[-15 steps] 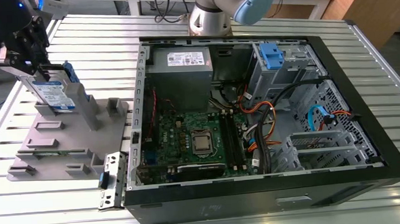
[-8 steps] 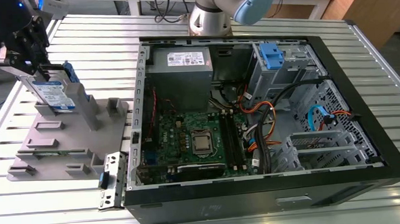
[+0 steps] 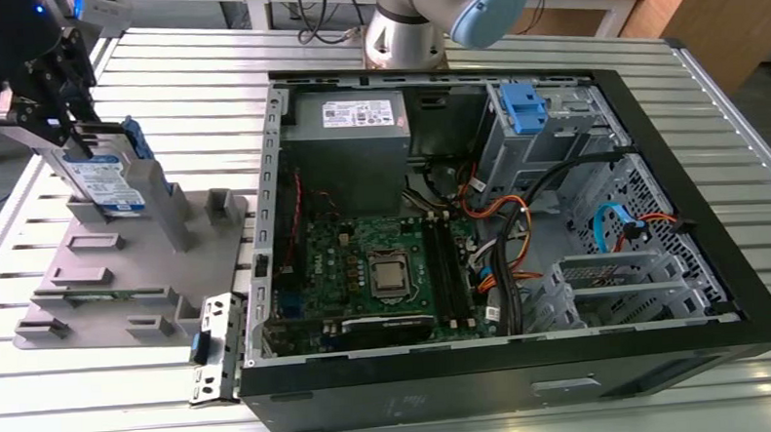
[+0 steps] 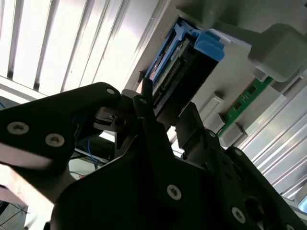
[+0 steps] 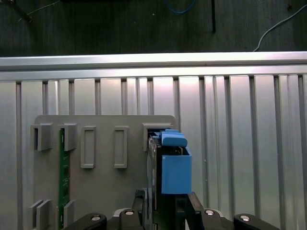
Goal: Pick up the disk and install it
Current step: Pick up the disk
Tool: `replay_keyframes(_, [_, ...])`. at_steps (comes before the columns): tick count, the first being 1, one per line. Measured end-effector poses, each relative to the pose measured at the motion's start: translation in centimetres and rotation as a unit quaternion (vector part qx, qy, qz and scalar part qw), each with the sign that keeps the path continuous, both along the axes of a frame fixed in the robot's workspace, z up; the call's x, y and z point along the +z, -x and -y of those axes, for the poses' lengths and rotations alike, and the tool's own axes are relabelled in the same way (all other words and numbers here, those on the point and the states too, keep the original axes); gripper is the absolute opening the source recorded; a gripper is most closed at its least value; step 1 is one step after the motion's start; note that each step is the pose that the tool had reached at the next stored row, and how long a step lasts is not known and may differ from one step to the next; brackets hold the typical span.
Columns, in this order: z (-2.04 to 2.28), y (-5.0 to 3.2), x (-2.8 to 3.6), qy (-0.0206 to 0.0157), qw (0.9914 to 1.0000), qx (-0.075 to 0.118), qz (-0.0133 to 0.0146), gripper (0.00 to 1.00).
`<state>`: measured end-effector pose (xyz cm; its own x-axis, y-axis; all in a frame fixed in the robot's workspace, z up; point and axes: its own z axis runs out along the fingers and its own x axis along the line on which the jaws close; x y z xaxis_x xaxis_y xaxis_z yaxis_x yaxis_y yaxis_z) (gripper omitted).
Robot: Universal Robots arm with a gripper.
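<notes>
The disk [image 3: 104,184] stands on edge in a slot of the grey holder plate [image 3: 115,277] at the exterior view's left, its white-and-blue label facing out and its blue bracket [image 5: 175,168] along the edge. My gripper [image 3: 81,146] comes down on its upper end. In both wrist views the two black fingers [image 4: 144,103] sit against the disk's [image 4: 180,72] flat sides, so the gripper [image 5: 168,205] is shut on it. The disk's lower end still lies between the holder's uprights.
The open computer case [image 3: 496,358] lies to the exterior view's right of the holder, with a blue clip [image 3: 521,108] on its drive bay and a grey metal box [image 3: 346,130] inside. A green memory stick [image 5: 61,177] sits in the holder. The slatted metal table [image 3: 158,79] runs under everything.
</notes>
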<state>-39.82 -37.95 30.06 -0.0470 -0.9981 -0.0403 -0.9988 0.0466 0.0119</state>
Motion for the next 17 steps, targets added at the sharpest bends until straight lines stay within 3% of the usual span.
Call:
replay_keyframes(11, [0.02, 0.00, 0.04, -0.0002, 1.00000, 0.000, 0.0001, 0.46])
replay_keyframes(17, [0.02, -0.01, 0.04, 0.0016, 0.99998, -0.006, 0.0000, 0.46])
